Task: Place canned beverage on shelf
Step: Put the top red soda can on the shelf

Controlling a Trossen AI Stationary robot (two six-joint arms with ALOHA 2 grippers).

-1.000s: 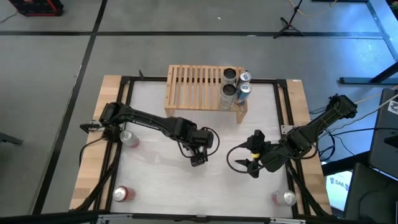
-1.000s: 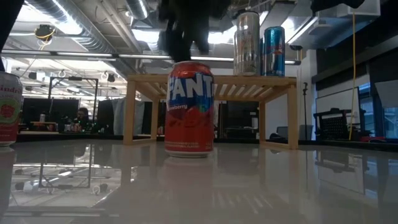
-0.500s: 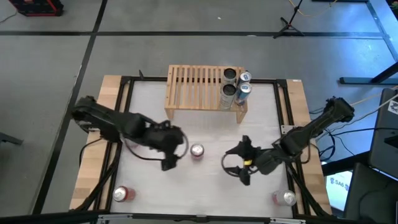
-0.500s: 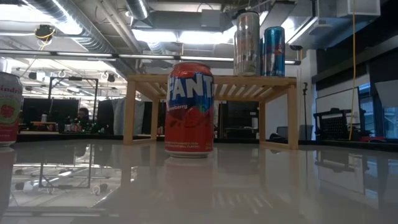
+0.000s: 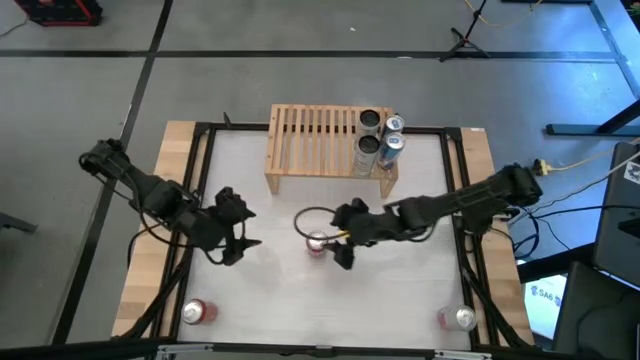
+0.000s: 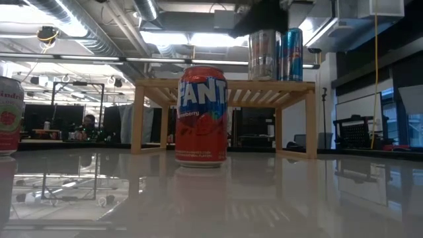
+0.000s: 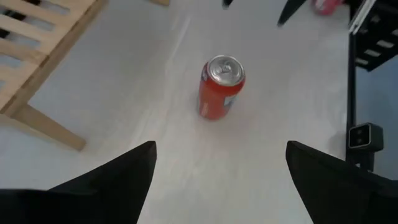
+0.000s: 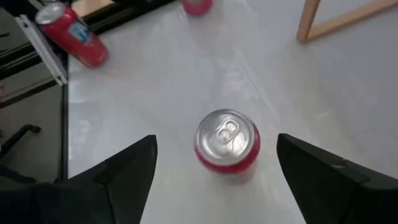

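We find the red can (image 5: 318, 243) upright on the table in front of the shelf (image 5: 322, 140). The right gripper (image 5: 340, 238), fingers spread apart, is still well above it; the left gripper (image 5: 240, 227), likewise spread, waits well apart.

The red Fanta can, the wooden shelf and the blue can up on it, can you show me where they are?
Red Fanta can (image 6: 201, 116), low view, middle of its label.
Wooden shelf (image 5: 312, 140), high view, bare slats of its top.
Blue can (image 6: 292, 54), low view, middle of its side.

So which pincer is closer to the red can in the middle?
The right pincer: it is open well above the red can. The left pincer, also open, is well off on its other side.
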